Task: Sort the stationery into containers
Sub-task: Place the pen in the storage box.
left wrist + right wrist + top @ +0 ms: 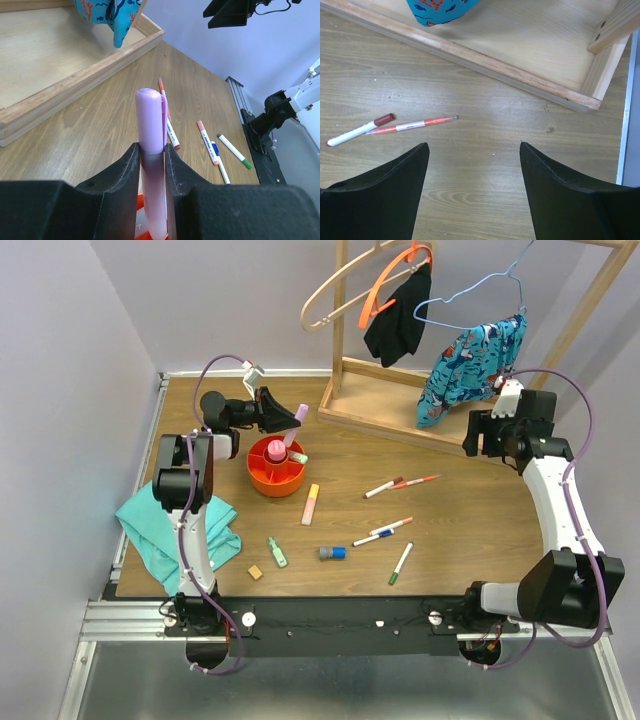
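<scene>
My left gripper (pixel 278 412) (pixel 151 147) is shut on a lilac highlighter (pixel 300 416) (pixel 150 115), held just above the back rim of the orange organiser (pixel 270 480) (pixel 140 202). A pink tube (pixel 276 450) and a green highlighter (pixel 298 457) stand in the organiser. On the table lie a yellow-pink highlighter (pixel 311 504), a green highlighter (pixel 277 553), a tan cube (pixel 256 571), a blue-grey piece (pixel 333 553) and several markers (pixel 392 526). My right gripper (pixel 480 435) (pixel 474 145) hangs open over bare wood, right of an orange pen (pixel 412 125) and a brown-capped marker (pixel 357 131).
A teal cloth (pixel 175 525) lies at the table's left edge beside the left arm. The wooden rack base (pixel 400 405) (pixel 485 55) spans the back, with a blue patterned garment (pixel 470 365) and a black one (pixel 400 315) hanging over it.
</scene>
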`<state>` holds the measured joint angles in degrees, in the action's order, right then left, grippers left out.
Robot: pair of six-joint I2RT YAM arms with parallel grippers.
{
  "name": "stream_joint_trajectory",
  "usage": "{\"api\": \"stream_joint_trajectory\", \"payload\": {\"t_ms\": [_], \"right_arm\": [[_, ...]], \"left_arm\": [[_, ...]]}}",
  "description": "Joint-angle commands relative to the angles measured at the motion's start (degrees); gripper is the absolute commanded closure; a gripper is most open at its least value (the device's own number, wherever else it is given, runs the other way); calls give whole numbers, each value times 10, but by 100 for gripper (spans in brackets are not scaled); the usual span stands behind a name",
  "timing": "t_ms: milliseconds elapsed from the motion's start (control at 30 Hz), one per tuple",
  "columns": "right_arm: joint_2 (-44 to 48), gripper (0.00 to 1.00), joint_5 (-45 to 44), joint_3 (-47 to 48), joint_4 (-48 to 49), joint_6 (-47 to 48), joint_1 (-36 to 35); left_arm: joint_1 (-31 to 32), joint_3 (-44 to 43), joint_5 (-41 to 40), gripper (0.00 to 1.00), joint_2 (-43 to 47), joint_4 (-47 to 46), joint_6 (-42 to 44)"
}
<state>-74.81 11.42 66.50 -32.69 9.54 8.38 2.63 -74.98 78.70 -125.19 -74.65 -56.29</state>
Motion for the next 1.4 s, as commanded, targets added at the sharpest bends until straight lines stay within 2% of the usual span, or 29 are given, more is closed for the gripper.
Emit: {"api": "stream_joint_trajectory", "payload": {"t_ms": [0, 700, 1300, 1367], "right_arm": [[-1, 19, 0, 12, 8, 7, 5], [21, 19, 7, -18, 20, -4, 5], [23, 19, 9, -18, 20, -4, 5], [23, 19, 9, -16, 18, -4, 5]], "left_arm": [[-1, -20, 11, 76, -20, -59, -11], [-2, 9, 23, 75, -15, -91, -70], [-5, -15, 42, 73, -19, -95, -60], [-8, -16, 45, 69, -17, -98, -57]]}}
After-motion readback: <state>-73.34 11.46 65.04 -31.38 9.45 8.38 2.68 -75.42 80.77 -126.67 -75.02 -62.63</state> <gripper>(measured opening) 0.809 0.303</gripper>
